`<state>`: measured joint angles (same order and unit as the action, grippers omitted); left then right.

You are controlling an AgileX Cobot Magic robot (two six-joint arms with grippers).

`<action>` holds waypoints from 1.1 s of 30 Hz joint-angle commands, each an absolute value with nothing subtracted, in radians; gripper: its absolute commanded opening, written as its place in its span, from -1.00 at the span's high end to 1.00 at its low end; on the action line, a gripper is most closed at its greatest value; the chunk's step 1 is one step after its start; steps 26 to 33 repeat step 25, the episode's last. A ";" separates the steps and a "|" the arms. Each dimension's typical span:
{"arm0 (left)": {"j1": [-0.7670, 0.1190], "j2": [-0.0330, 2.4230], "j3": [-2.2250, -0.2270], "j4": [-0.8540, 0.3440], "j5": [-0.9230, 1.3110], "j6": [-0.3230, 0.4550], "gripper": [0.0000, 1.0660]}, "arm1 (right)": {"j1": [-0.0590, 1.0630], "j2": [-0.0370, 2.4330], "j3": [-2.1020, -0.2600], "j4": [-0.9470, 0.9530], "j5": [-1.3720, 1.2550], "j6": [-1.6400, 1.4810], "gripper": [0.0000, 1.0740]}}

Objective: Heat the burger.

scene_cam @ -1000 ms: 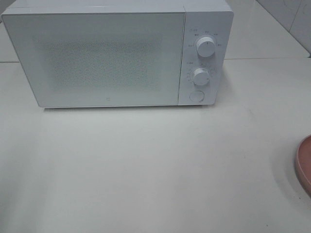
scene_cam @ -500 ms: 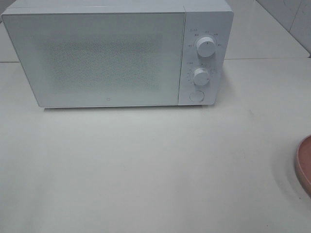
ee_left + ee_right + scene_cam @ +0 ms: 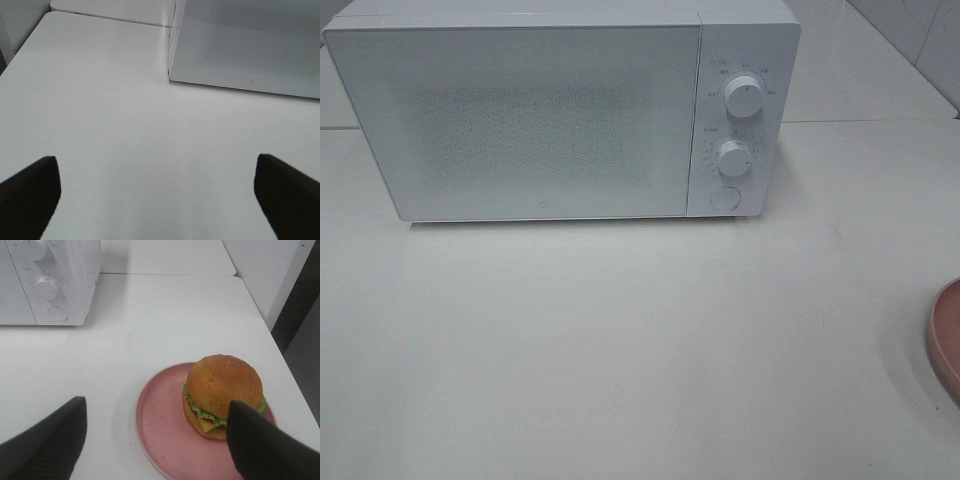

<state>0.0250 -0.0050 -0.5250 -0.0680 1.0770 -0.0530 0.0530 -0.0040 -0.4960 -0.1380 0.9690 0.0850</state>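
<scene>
The task stands at its start; no step shows as completed. The microwave (image 3: pixel 560 115) sits at the far side of the table (image 3: pixel 620 350) with its door fully closed. Its two dials (image 3: pixel 744 96) and the round button (image 3: pixel 724 197) below them are on the right-hand panel.

The burger (image 3: pixel 222 395) rests on the pink plate (image 3: pixel 160 425), toward one side of it, near the table's right edge and well apart from the microwave. In the high view only a sliver of the plate shows at the right border, and the burger is out of frame.

The left tool (image 3: pixel 155 195) hovers over bare table near the door's lower corner, fingers spread wide, holding nothing. The right tool (image 3: pixel 155 440) hangs above the plate, fingers wide apart and empty; one finger overlaps the burger in the picture, but contact cannot be confirmed.

Remaining steps, as judged: open the door, load the burger, close the door, set the dials.
</scene>
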 commanded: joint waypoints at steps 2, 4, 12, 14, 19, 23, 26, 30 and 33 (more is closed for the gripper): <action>0.028 -0.031 -0.521 -0.076 1.068 -0.051 -0.83 | 0.049 -0.029 -0.494 -0.140 0.962 0.079 -0.36; 0.028 -0.031 -0.521 -0.076 1.068 -0.051 -0.83 | 0.049 -0.029 -0.494 -0.140 0.962 0.079 -0.36; 0.028 -0.031 -0.521 -0.076 1.068 -0.051 -0.83 | 0.049 -0.029 -0.494 -0.140 0.962 0.079 -0.36; 0.028 -0.031 -0.521 -0.076 1.068 -0.051 -0.83 | 0.049 -0.029 -0.494 -0.140 0.962 0.079 -0.36; 0.028 -0.031 -0.521 -0.076 1.068 -0.051 -0.83 | 0.049 -0.029 -0.494 -0.140 0.962 0.079 -0.36; 0.028 -0.031 -0.521 -0.076 1.068 -0.051 -0.83 | 0.049 -0.029 -0.494 -0.140 0.962 0.079 -0.36; 0.028 -0.031 -0.521 -0.076 1.068 -0.051 -0.83 | 0.049 -0.029 -0.494 -0.140 0.962 0.079 -0.36; 0.028 -0.031 -0.521 -0.076 1.068 -0.051 -0.83 | 0.049 -0.029 -0.494 -0.140 0.962 0.079 -0.36; 0.028 -0.031 -0.521 -0.076 1.068 -0.051 -0.83 | 0.049 -0.029 -0.494 -0.140 0.962 0.079 -0.36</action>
